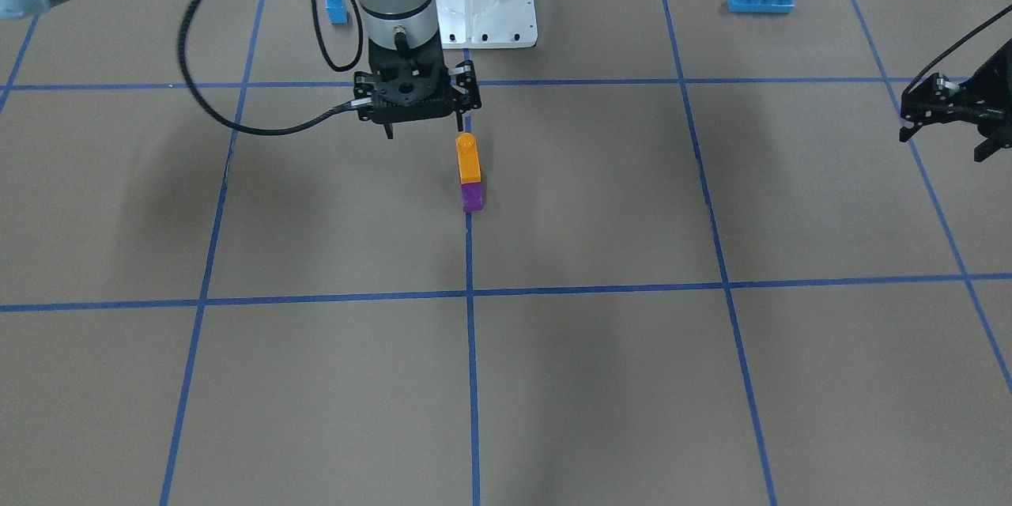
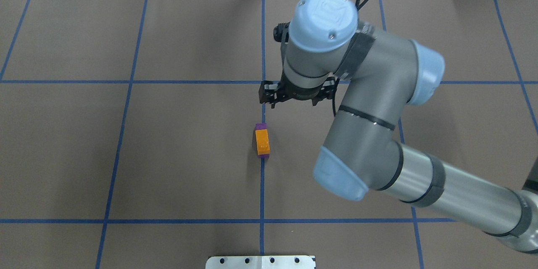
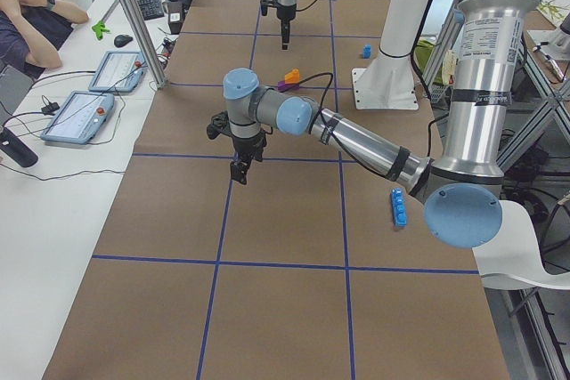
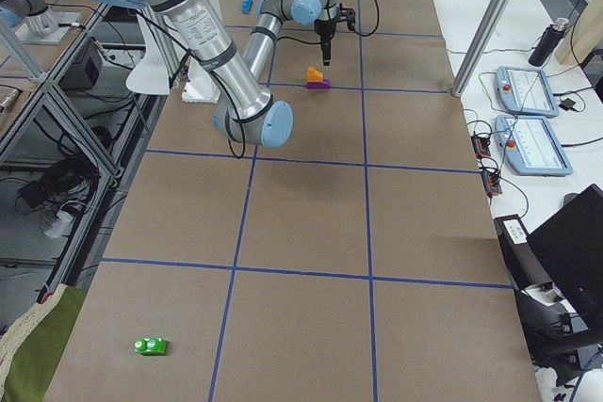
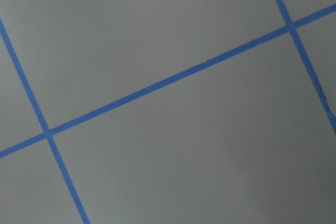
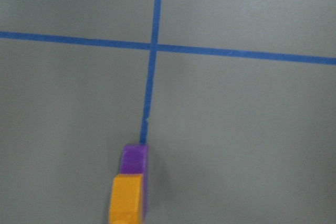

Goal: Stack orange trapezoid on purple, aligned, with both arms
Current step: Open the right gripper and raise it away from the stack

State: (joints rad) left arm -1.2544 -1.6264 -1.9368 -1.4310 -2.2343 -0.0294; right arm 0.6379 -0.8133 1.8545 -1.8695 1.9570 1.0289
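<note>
You are seeing the glossy orange plastic trapezoid block (image 1: 468, 160) sitting aligned atop the dark purple plastic block (image 1: 472, 196). The right pincer (image 1: 424, 126) is hanging open above that purple block, so seemingly only retreating is remaining.

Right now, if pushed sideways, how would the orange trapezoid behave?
The orange trapezoid looks like hard glossy plastic, so it is probably rigid and slippery. Seated on the narrow purple block, a push might topple both.

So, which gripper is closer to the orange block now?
Right. The right gripper hangs close above the orange block, which sits on the purple block. The left gripper is far away, toward the robot's left side.
</note>
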